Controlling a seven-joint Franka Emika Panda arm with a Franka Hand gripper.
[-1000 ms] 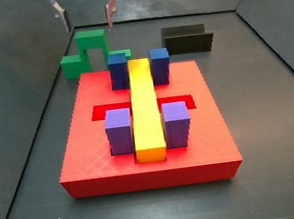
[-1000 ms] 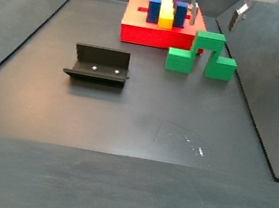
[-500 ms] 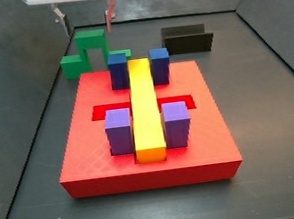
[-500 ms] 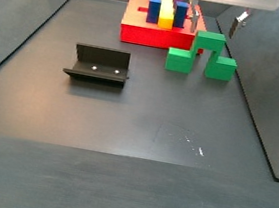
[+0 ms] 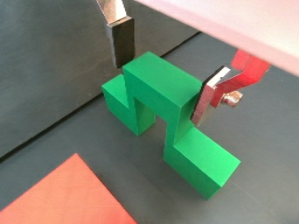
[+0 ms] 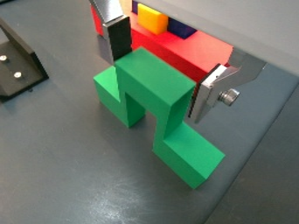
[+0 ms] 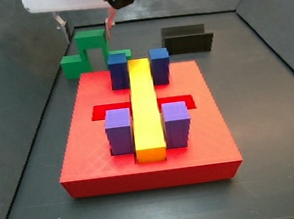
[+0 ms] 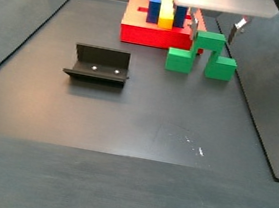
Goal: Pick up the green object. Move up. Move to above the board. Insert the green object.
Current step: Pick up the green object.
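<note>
Clearly, both wrist views show the pincer (image 5: 166,68) spread wide astride the green object (image 5: 163,92), fingers untouching.

Gripper (image 6: 163,59) fingers (image 6: 117,39) straddle green object (image 6: 149,87); board (image 6: 187,51) near.

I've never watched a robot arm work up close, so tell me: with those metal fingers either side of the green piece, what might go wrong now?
The gripper is open, its fingers straddling the green object's tall centre block, not yet clamped. If they close off-centre, the piece could twist or slip out when lifted. The board sits close beside it, so a tilted piece might bump the edge. Later, a crooked grip could make it jam at the slot.
</note>
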